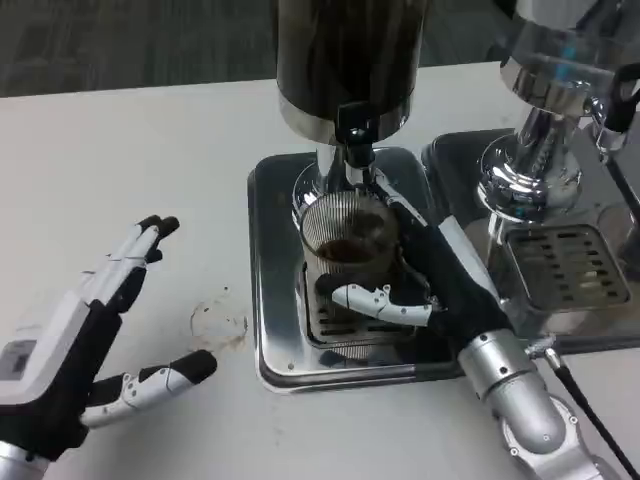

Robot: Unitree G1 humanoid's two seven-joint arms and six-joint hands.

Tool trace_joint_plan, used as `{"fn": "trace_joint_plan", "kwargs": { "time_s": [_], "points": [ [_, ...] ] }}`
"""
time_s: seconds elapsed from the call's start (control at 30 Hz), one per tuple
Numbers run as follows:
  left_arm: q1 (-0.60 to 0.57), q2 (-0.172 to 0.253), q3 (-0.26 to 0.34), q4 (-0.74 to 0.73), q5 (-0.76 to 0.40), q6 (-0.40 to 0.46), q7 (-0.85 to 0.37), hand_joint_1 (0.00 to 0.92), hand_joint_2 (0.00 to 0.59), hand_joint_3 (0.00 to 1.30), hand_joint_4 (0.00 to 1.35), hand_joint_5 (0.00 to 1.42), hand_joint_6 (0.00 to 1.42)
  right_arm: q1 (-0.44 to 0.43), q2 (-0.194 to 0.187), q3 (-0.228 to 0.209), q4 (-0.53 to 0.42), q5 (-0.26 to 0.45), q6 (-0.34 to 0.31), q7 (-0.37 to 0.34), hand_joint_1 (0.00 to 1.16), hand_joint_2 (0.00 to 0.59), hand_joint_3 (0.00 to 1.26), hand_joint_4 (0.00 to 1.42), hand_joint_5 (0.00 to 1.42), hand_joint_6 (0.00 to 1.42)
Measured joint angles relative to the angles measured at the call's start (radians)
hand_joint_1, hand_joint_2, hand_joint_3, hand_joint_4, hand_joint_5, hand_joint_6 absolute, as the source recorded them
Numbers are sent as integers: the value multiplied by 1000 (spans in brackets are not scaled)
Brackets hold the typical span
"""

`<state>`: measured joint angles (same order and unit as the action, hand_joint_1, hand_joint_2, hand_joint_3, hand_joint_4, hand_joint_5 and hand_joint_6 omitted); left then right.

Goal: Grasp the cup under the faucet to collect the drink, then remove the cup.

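Observation:
A clear ribbed cup (345,240) stands on the drip grate under the black faucet (356,128) of the dark drink dispenser (345,60). Brown drink shows in the cup's lower part. My right hand (425,275) wraps around the cup from the right, its thumb across the cup's front and its fingers hidden behind it. Above the white table to the left hovers my left hand (95,330), open, fingers spread, holding nothing, well apart from the cup.
The steel drip tray (275,300) surrounds the cup. A second chrome dispenser (540,150) with its own grated tray (565,265) stands at the right. A small brown spill stain (220,320) marks the table left of the tray.

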<state>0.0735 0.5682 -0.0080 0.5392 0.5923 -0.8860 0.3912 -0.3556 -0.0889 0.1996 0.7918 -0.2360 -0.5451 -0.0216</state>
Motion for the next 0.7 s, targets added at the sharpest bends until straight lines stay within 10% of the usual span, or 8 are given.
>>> {"fn": "trace_joint_plan", "kwargs": {
  "time_s": [0.7],
  "points": [
    [32, -10, 2, -22, -15, 18, 8, 0, 91, 86, 0, 193, 123, -4, 9, 1, 12, -56, -4, -128, 1056, 161, 477, 522, 493, 564]
  ]
}}
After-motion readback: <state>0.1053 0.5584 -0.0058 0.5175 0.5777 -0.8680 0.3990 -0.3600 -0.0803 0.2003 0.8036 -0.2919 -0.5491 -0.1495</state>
